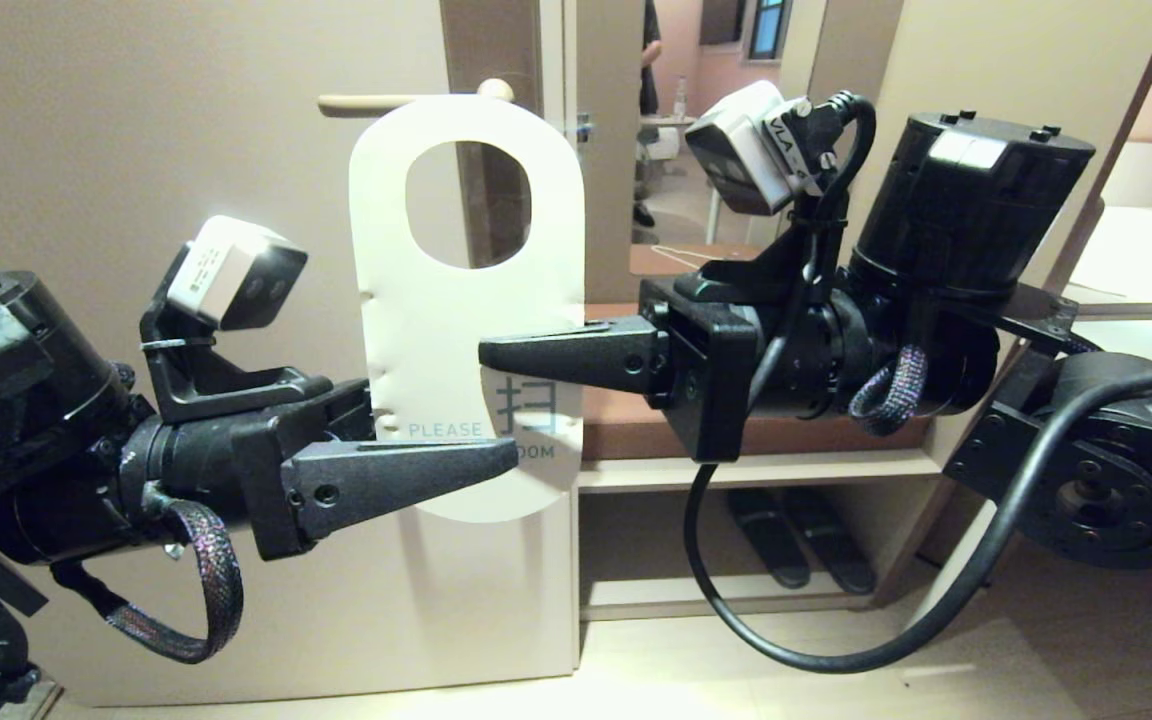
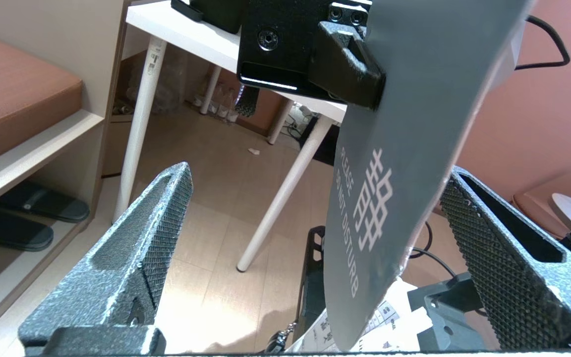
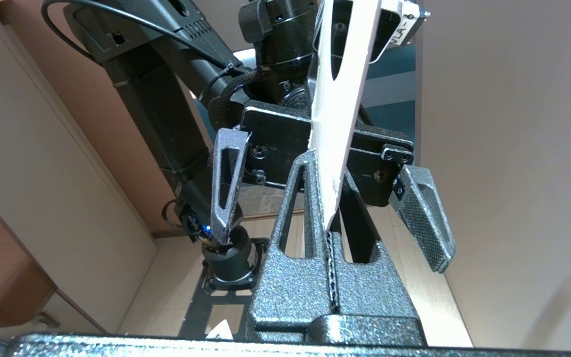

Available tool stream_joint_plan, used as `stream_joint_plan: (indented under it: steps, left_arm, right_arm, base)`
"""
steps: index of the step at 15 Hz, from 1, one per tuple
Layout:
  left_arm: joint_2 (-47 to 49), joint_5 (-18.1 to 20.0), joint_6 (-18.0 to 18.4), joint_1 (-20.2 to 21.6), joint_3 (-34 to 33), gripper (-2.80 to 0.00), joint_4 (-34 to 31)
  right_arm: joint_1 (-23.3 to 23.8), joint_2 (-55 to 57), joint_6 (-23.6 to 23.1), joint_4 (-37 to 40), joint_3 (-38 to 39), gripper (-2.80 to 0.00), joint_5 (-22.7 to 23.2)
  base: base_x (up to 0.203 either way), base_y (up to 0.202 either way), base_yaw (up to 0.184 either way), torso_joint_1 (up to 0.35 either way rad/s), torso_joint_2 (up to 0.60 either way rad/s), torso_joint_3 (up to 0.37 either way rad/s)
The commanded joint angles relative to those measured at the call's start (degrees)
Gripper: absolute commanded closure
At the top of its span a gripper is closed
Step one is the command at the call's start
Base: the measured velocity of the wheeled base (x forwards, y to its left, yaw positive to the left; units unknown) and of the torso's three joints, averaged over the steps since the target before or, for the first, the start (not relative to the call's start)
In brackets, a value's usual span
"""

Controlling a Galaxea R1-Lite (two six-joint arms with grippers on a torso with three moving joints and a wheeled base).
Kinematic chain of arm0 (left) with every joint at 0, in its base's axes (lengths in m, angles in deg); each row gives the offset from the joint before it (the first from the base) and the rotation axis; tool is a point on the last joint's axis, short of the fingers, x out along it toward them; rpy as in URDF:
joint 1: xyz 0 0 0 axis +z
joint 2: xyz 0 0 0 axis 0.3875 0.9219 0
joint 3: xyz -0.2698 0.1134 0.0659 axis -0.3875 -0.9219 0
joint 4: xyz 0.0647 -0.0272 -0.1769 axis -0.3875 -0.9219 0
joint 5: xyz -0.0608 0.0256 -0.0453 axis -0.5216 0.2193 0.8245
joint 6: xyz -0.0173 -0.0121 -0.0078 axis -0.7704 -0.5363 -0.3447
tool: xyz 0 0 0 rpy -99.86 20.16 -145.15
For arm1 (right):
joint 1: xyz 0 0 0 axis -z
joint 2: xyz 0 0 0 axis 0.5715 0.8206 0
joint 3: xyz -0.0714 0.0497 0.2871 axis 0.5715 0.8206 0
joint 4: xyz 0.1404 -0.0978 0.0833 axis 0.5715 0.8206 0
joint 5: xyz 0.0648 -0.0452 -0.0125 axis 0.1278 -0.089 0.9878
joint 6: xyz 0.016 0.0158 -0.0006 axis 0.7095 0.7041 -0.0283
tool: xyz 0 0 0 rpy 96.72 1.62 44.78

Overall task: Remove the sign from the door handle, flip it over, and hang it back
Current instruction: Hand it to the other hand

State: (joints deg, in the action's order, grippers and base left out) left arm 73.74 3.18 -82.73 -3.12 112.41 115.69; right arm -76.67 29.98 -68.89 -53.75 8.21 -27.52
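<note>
Sign (image 1: 466, 300) off the door handle (image 1: 406, 100), held in front of it, white face toward the head camera. Right gripper (image 1: 496, 355) clamped on the sign's right edge. Left gripper (image 1: 501, 455) spread wide around the sign's bottom end, not gripping.

Flat white rounded card sign with oval hole (image 1: 466, 310) held upright in front of the beige door, white "PLEASE" face toward the robot, its top level with the slim cream lever door handle (image 1: 386, 102). Right black gripper (image 1: 496, 355) pinches the sign's right edge at mid-height. Left black gripper (image 1: 501, 458) reaches across the sign's lower part from the left. Dark slippers (image 1: 801, 535) on the low shelf, far right.
</note>
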Motion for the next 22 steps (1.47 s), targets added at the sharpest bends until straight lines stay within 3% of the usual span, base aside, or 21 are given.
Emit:
stream_joint_plan:
  steps: [1, 18, 19, 22]
  left_arm:
    - [0.14, 0.34, -0.14, -1.15, 0.20, -2.80, 0.35]
    - [0.22, 0.34, 0.21, -2.12, -0.16, -2.80, 0.44]
    - [0.22, 0.34, 0.12, -2.12, -0.07, 0.00, 0.44]
    - [-0.04, 0.34, -0.32, -2.12, 0.02, 0.00, 0.35]
  right_arm:
    - [-0.02, 0.07, 0.23, -0.20, -0.06, 0.00, 0.39]
    - [-0.64, -0.08, 0.32, -0.26, 1.23, 0.00, 0.92]
    - [-0.64, -0.21, 0.25, -0.26, 1.56, 0.00, 0.88]
    - [-0.64, -0.97, 0.23, -0.26, 2.82, 0.00, 0.90]
  base:
    - [0.000, 0.000, 0.000, 0.000, 0.00, 0.000]
    - [0.000, 0.000, 0.000, 0.000, 0.00, 0.000]
    - [0.000, 0.000, 0.000, 0.000, 0.00, 0.000]
    - [0.000, 0.000, 0.000, 0.000, 0.00, 0.000]
